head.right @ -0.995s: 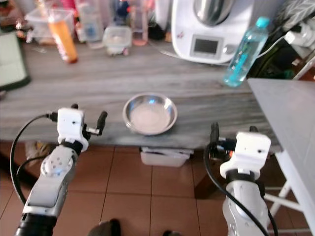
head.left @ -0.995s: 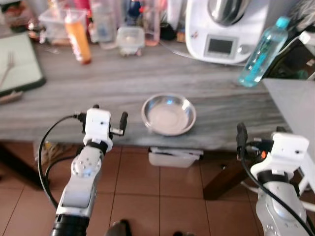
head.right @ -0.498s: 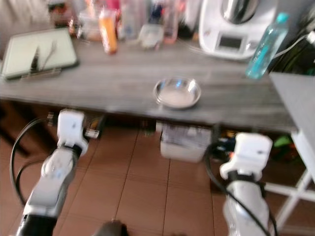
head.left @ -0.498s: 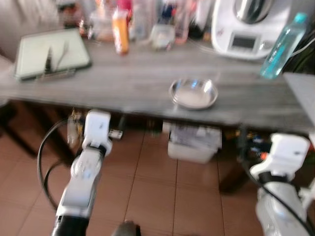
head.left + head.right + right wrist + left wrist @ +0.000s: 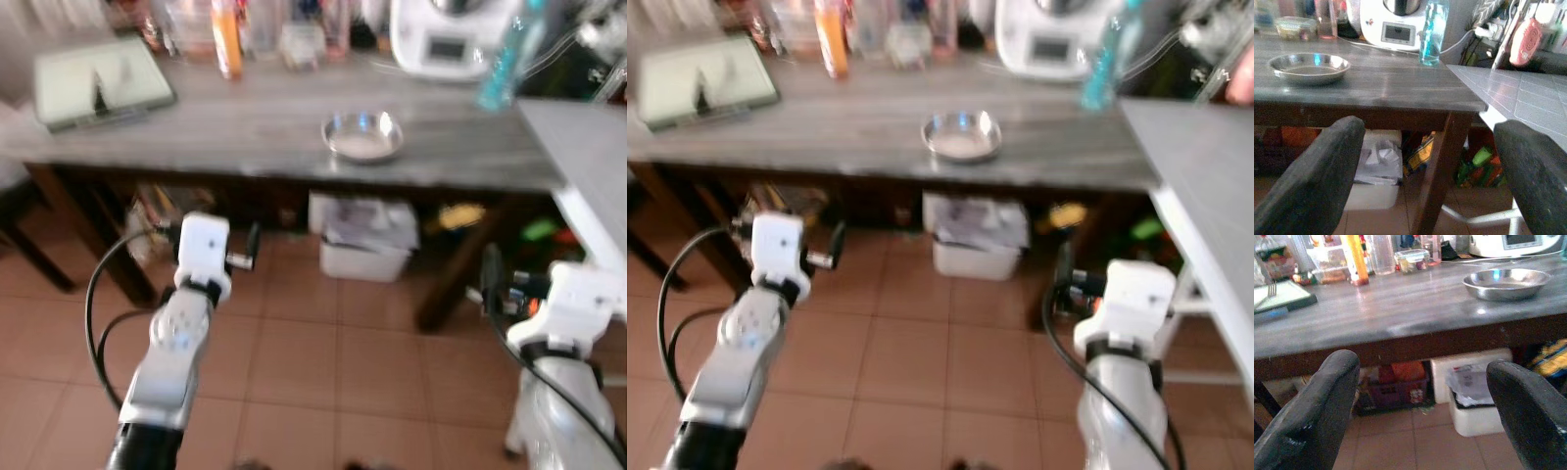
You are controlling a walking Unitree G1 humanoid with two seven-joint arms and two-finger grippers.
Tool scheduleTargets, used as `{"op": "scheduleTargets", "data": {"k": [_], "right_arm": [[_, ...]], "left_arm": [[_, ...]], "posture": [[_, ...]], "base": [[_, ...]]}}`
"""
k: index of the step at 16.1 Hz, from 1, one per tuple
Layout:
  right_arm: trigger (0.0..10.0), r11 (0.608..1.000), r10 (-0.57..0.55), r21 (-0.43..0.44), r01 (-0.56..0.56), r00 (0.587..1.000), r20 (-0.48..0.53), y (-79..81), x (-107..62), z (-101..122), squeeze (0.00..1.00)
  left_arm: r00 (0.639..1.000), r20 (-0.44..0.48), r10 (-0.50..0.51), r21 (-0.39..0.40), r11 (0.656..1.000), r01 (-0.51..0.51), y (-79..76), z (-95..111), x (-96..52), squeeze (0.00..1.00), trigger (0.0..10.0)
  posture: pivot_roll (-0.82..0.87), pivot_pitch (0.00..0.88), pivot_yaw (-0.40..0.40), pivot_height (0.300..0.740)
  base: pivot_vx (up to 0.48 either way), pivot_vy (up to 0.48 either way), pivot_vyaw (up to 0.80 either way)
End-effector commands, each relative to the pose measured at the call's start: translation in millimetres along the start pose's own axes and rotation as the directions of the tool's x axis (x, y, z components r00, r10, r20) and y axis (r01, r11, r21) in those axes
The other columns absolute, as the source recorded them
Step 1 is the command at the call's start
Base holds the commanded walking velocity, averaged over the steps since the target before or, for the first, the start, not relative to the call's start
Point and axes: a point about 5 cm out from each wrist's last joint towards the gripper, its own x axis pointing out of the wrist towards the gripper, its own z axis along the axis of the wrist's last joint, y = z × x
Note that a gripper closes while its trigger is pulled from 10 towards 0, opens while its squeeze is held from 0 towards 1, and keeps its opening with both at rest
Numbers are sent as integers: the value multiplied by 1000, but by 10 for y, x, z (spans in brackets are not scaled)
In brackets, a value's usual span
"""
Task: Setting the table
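The left gripper hangs over the floor short of the table, fingers wide apart and empty. The right gripper does likewise, well apart, fingers spread, holding nothing. A tray lies at the table's left end, a bin underneath, a bottle at the right. The round bowl sits upright near the front edge.

No text seems readable (views are blurred).

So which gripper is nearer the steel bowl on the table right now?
Left, by a small margin. The left gripper hangs over the floor to the left of the steel bowl; the right gripper sits higher, off to its right. Both are short of the table.
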Motion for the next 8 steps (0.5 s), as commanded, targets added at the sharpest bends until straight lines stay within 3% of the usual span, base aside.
{"op": "scheduleTargets", "data": {"k": [1,4,8], "right_arm": [[10000,1000,6,0,-6,1000,13,15,9,31,0],[10000,1000,7,0,-7,1000,15,19,10,31,0],[10000,1000,9,2,-9,1000,12,30,2,24,0]], "left_arm": [[1000,-2,5,17,1000,-5,23,-2,-6,0,10000],[1000,14,-3,30,1000,3,3,12,0,0,10000],[993,54,-102,-13,995,103,-76,68,4,0,10000]], "posture": [[65,116,-37,740],[66,115,-34,740],[66,123,-35,740]], "base": [[-442,0,0],[-378,0,0],[0,0,0]]}}
